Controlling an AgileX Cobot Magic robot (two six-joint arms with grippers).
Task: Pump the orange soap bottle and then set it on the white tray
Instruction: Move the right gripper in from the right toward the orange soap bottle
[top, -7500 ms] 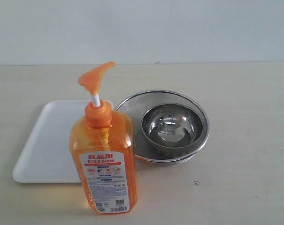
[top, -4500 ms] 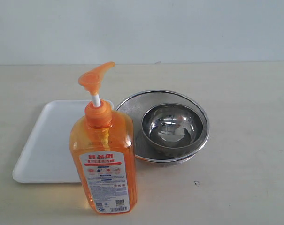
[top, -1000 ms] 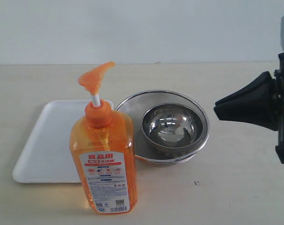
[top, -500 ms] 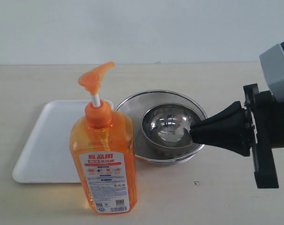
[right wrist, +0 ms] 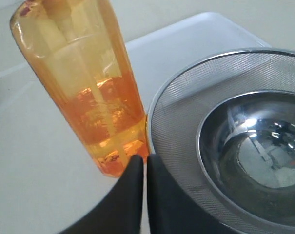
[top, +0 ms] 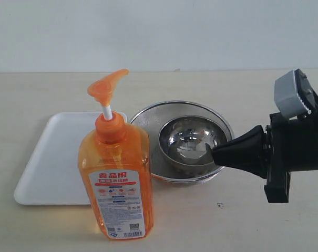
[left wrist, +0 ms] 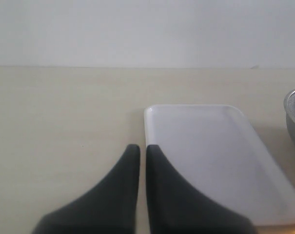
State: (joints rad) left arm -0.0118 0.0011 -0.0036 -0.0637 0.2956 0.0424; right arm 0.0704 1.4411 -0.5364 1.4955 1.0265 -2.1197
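Swinging in from 3 o'clock, the right fingers (top: 227, 153) have crossed from the frame's edge to the near rim of the round steel mesh strainer (top: 143, 116). They are pressed together and hold nothing, and their tips aim toward 9 o'clock at the tall translucent orange soap bottle (top: 116, 178). In the right wrist view the bottle's base stands just past those tips; contact cannot be told. The left fingers (left wrist: 131, 158), closed to a thin slit and empty, hang over the pale counter (left wrist: 64, 122) at the edge of the flat white plastic tray (left wrist: 201, 146). The bottle stands upright on the counter at the tray's 5 o'clock corner. The strainer, with the polished steel bowl (top: 193, 142) inside it, is at the bottle's 2 o'clock. The pump head sits raised on its white stem, so neither the pumping nor the move to the tray appears begun. Bottle, tray, strainer and bowl sit where they sat before.
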